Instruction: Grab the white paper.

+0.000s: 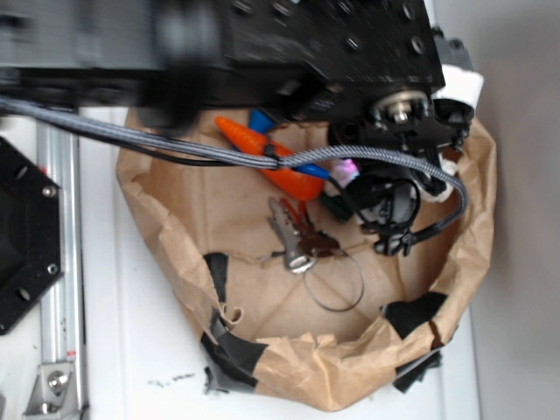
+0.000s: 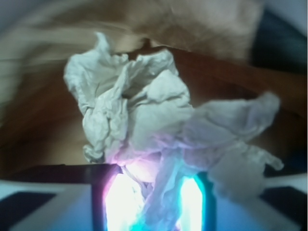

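Observation:
The white paper is a wrinkly off-white wad that fills the middle of the wrist view, hanging in front of the brown paper. Its lower part is pinched between the two glowing pads of my gripper, which is shut on it. In the exterior view my gripper hangs over the right side of the brown paper nest. There only a small white bit of the paper shows beside the gripper; the rest is hidden by the arm.
The brown paper with black tape forms a raised rim around the things. Inside lie an orange toy carrot, a blue piece and keys on a wire ring. A metal rail runs along the left.

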Robot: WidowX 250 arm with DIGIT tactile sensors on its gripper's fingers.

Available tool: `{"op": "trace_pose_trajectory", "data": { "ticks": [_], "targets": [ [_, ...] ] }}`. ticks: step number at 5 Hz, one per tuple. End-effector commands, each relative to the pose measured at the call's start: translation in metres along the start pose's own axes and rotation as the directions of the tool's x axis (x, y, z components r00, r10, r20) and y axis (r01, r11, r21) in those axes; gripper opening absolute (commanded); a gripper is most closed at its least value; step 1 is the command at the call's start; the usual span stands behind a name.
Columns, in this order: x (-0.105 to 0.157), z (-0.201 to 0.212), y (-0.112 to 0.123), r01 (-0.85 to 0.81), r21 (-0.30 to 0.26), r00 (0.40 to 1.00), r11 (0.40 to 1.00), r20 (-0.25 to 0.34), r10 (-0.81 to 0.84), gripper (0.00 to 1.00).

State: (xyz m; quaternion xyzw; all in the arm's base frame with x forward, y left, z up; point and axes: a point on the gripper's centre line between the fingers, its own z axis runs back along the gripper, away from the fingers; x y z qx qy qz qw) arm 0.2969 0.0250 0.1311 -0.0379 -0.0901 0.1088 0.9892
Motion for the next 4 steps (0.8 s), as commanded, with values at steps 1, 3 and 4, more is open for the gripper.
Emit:
{"op": "trace_pose_trajectory", "data": {
  "ticks": [1,3,4],
  "targets": [
    [-0.007,0.054,-0.032,0.145,0.059,0.989,0.988,0.003,-0.145,0.00],
    [-0.019,0.050,-0.047,0.207,0.042,0.978,0.978,0.000,-0.207,0.00],
    [-0.016,0.048,-0.045,0.200,0.023,0.980,0.980,-0.016,-0.199,0.00]
  ]
}}
